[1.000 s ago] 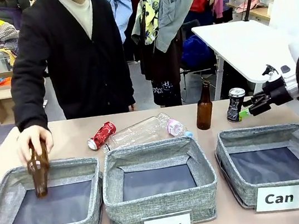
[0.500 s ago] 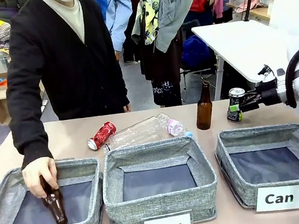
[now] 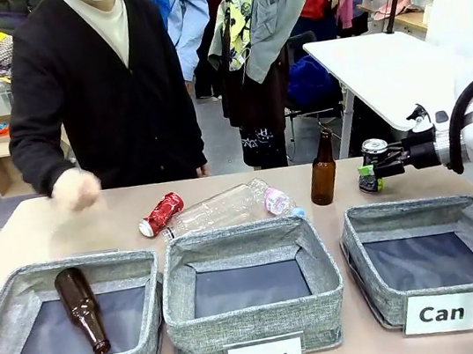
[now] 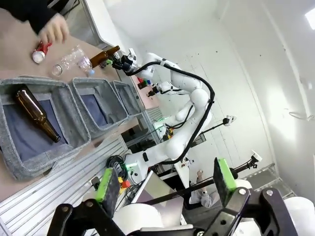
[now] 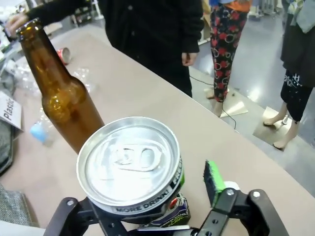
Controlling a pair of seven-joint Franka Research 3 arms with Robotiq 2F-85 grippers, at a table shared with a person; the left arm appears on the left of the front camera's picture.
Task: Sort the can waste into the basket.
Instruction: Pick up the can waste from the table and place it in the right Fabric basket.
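The black can (image 3: 373,151), silver top up, stands at the table's far right beside a brown bottle (image 3: 322,173). My right gripper (image 3: 368,175) reaches in from the right with its jaws around the can (image 5: 128,162). One green pad (image 5: 213,181) stands a small gap off the can's side; the other is hidden behind it. The crushed red can (image 3: 161,213) lies on the far side, left of centre. The grey basket signed "Can" (image 3: 373,286) sits at the front right with nothing in it. My left gripper (image 4: 166,179) hangs open off the table.
Clear plastic bottles (image 3: 223,206) lie by the red can. Bins signed "Plastic" (image 3: 256,321) and "Bottle" (image 3: 1,332) stand left of the basket, a brown bottle (image 3: 82,309) lying in the latter. The person's hand (image 3: 75,189) hovers over the table's far left.
My right gripper moved left onto the black can and its jaws narrowed around it. The person laid a brown bottle in the "Bottle" bin and drew the hand back up.
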